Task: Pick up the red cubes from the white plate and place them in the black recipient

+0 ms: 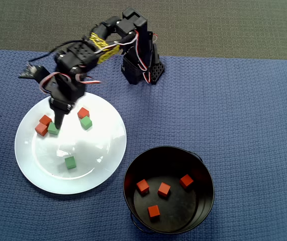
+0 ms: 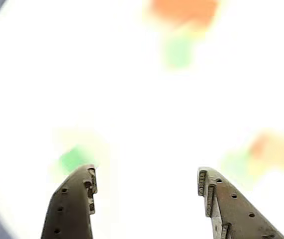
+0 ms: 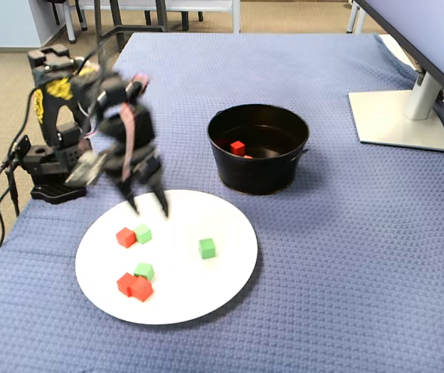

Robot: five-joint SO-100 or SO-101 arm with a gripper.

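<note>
Near edge of the white plate: two red cubes touching, a green cube right behind them. Further in, a lone green cube, then a red/green pair. Gripper hangs over the plate, spread apart, empty. Black pot beyond holds four red cubes.

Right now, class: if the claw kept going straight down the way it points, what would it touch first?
Probably bare white plate. The open claw points down between the cubes, with a green cube beside one finger, though depth is unclear.
</note>
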